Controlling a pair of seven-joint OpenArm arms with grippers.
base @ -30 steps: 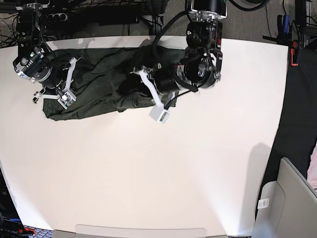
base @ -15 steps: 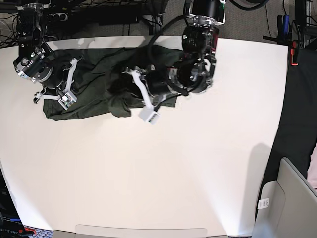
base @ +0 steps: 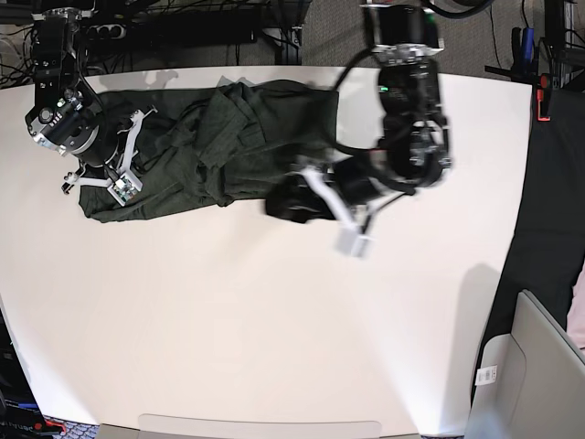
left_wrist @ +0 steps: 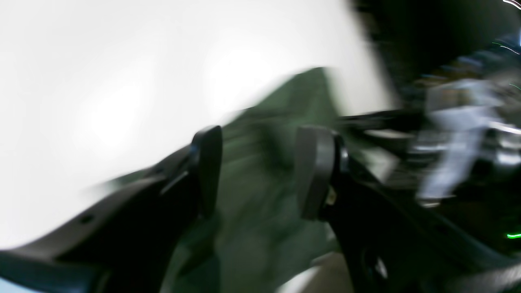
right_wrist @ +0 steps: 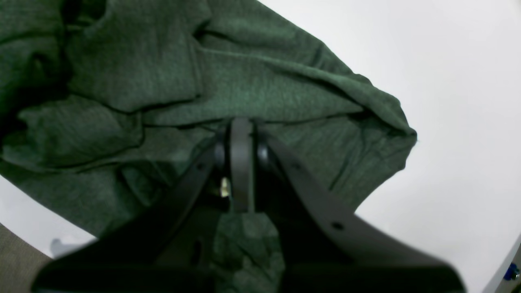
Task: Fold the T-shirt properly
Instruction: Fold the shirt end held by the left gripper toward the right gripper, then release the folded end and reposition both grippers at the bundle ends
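Observation:
The dark olive-green T-shirt (base: 183,155) lies bunched along the far left of the white table (base: 274,320), with its middle heaped in folds. My left gripper (base: 285,201) hovers just off the shirt's near right edge. The blurred left wrist view shows that gripper (left_wrist: 260,171) open, with the T-shirt (left_wrist: 252,236) below the gap and nothing between the fingers. My right gripper (base: 122,187) hovers above the shirt's left end. The right wrist view shows it (right_wrist: 242,122) shut where creases of the T-shirt (right_wrist: 264,85) meet below its tips.
A grey case (base: 530,366) stands off the table's near right corner. Black cloth (base: 553,210) hangs along the right side. Cables and stands (base: 183,27) crowd the back edge. Bare white tabletop fills the middle and front.
My left gripper has opened and let go of the shirt's right part, then swung right and toward the front. The released fabric now lies heaped over the shirt's middle. The right gripper has stayed put.

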